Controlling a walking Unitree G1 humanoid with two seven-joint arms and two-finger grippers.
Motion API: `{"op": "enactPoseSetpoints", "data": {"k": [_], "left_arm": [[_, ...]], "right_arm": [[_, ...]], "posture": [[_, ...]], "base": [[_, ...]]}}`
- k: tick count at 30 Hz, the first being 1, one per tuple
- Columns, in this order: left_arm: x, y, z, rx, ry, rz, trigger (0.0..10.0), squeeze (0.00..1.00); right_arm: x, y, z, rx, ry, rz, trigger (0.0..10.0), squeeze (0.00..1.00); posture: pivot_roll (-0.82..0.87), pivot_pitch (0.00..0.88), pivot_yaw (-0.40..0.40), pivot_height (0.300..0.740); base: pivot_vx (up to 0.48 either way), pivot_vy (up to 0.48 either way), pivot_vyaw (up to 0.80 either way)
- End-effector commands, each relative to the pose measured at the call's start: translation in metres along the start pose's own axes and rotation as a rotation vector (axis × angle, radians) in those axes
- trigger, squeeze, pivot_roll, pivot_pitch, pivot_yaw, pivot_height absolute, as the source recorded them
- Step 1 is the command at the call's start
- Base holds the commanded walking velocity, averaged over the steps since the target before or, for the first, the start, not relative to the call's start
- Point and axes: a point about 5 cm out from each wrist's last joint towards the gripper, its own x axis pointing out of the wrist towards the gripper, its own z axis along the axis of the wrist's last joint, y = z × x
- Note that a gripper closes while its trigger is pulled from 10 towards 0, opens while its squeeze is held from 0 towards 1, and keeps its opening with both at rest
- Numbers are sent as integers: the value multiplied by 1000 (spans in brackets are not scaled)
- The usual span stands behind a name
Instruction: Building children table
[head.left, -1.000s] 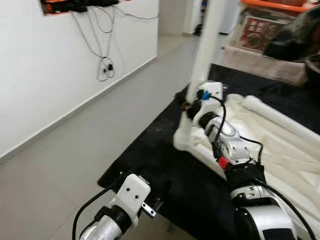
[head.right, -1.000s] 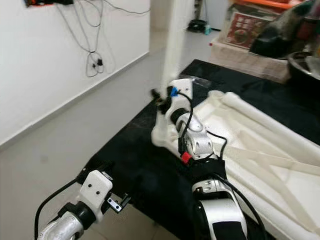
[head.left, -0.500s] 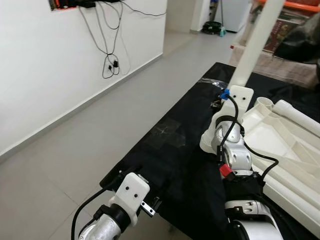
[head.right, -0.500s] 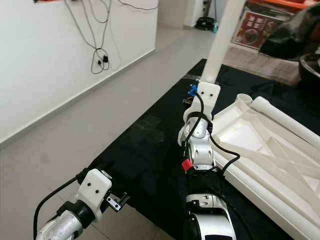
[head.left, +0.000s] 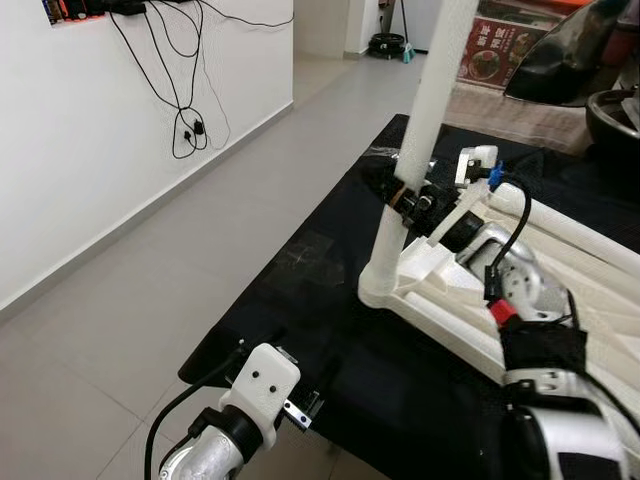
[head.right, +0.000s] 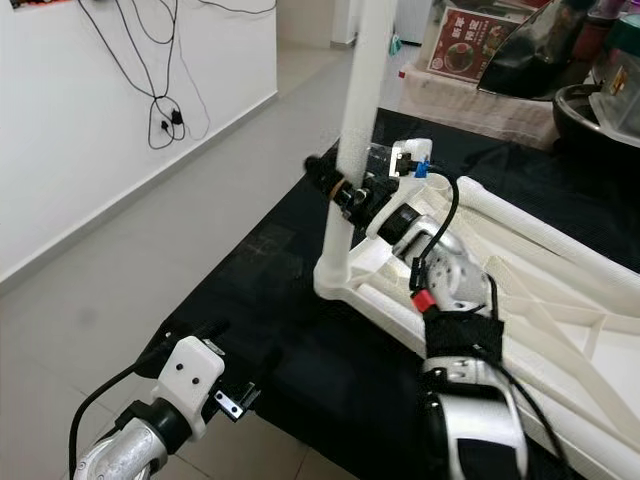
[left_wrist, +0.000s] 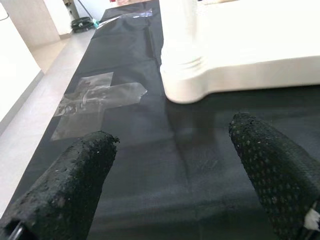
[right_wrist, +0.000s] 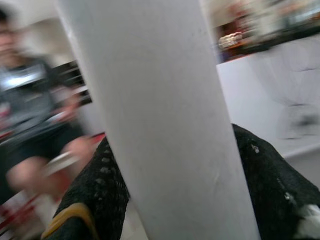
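**Right gripper clamped on upright table leg; left gripper idle over the mat**

1. Left gripper: positioned nearest the camera, low over the near edge of the black mat. Its two black fingers are spread wide with nothing between them. In the left wrist view they frame the bare mat surface and, beyond it, the rounded corner of the white tabletop.

2. Black mat: covers a raised table beside a pale grey tiled floor. A clear taped patch is visible on the mat near the tabletop corner.

3. White tabletop: lies upside down on the mat, ribbed underside facing up. A loose white tube rests along its far side.

4. White table leg: stands nearly upright in the socket at the tabletop's near left corner, tilted slightly to the right at its top, which runs out of the frame.

5. Right gripper: extended forward over the tabletop, gripping the leg a short way above the socket. The right wrist view shows one black finger pressed against each side of the white tube. The jaws pinch the leg.

6. Background: a white wall on the left with dangling black cables. A printed box and dark objects sit beyond the mat. The right wrist view shows a blurred person behind the leg.
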Motion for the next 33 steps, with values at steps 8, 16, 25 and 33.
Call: {"op": "enactPoseSetpoints", "data": {"k": [8, 16, 25, 33], "left_arm": [[-2, 0, -4, 1, 19, 3, 10000, 0], [-2, -1, -4, -1, 20, 2, 10000, 0], [-2, -2, -5, -3, 20, -5, 10000, 0], [-2, -3, -5, -2, 17, -9, 10000, 0]], "right_arm": [[15, 7, -34, -4, 140, 105, 0, 0], [26, -11, -29, -108, 48, -288, 0, 0], [-18, -43, -36, -280, 123, -1113, 0, 0], [-42, -20, -46, -308, 106, -1529, 0, 0]], "posture": [[140, 81, -55, 740], [134, 74, -56, 740], [124, 69, -52, 740], [120, 60, -55, 740]], "base": [[0, 0, 0], [0, 0, 0], [0, 0, 0], [0, 0, 0]]}}
